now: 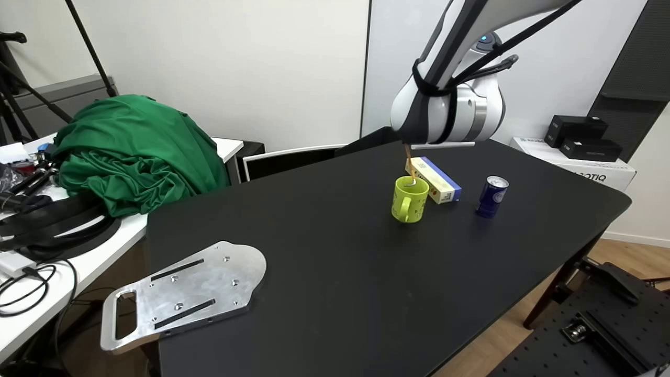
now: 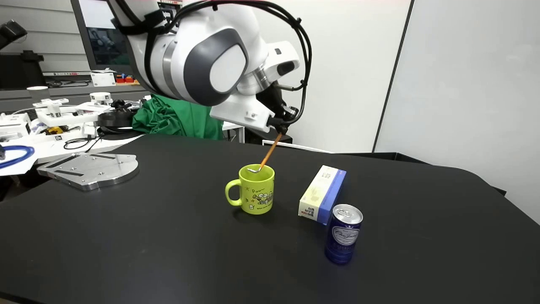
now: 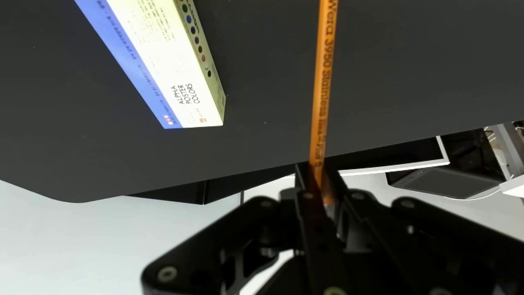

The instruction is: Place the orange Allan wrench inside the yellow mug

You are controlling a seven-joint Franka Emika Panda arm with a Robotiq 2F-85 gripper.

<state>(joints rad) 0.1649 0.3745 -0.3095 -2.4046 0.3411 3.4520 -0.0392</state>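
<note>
The black, hard-edged gripper (image 3: 319,174) pinches the orange Allan wrench (image 2: 270,152) by its upper end, and the slim, straight rod hangs tilted, its smooth, slightly translucent orange sleeve printed with dark lettering. In both exterior views its bent, silvery metal tip shows within the round mouth of the yellow mug (image 2: 257,192); whether the two touch, I cannot tell. The mug stands upright, a glossy yellow-green cylinder with small cartoon prints and, in an exterior view, a looped handle on its left. To its right lies a long, crisp-edged cardboard box (image 2: 322,192) in pale yellow and blue, and nearer on the right stands a dark blue can (image 2: 343,242) with a shiny metal lid. Far on the left lies a flat metal plate (image 2: 90,166), rounded at one end, cut with slots and round holes. These rest on a smooth, dull black table (image 2: 168,245); beyond it, far left, a green cloth (image 2: 179,118) lies heaped in soft folds.
</note>
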